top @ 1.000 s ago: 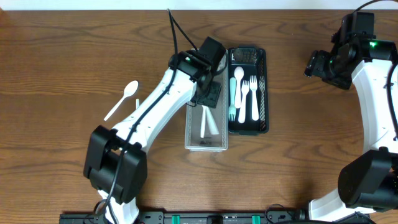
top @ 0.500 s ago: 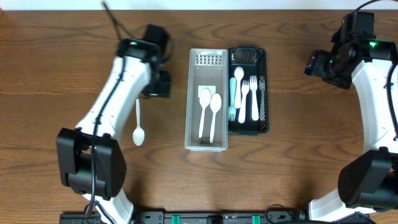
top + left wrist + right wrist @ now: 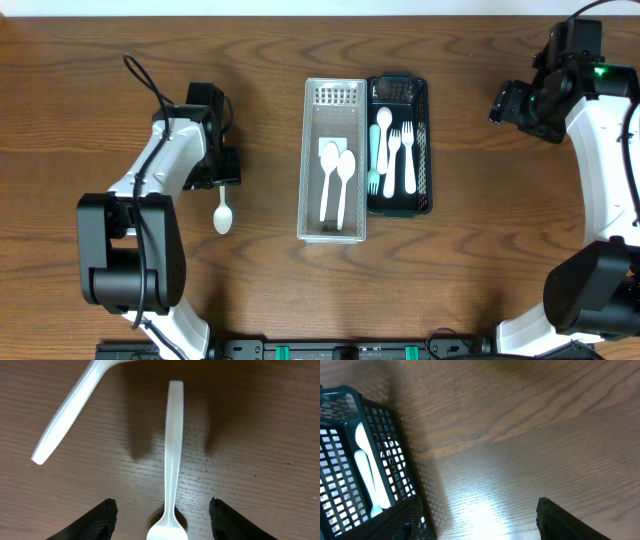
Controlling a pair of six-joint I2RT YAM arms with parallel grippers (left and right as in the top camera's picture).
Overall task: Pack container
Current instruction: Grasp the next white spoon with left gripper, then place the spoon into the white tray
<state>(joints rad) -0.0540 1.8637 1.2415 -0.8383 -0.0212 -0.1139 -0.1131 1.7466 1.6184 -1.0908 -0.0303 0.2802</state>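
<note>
A white plastic spoon [image 3: 223, 212] lies on the wooden table at the left, its bowl toward the front. My left gripper [image 3: 222, 178] hovers over its handle, open and empty. In the left wrist view the spoon [image 3: 174, 450] lies between the two fingers of that gripper [image 3: 162, 510]. A second white utensil handle [image 3: 65, 417] lies slanted beside it. The white mesh container [image 3: 310, 160] holds two white spoons [image 3: 337, 180]. The black mesh container [image 3: 428, 140] holds white forks and a pale spoon. My right gripper [image 3: 508, 104] is open and empty, over bare table to the right of the black container [image 3: 380, 435].
The two containers stand side by side, touching, at the table's middle. The right arm rises along the right edge. Bare wood lies between the right gripper's fingers [image 3: 480, 515].
My left arm has swung left from over the white container to above the loose spoon. Two spoons now show in the white container. The loose spoon still lies where it lay. The right arm has not moved.
</note>
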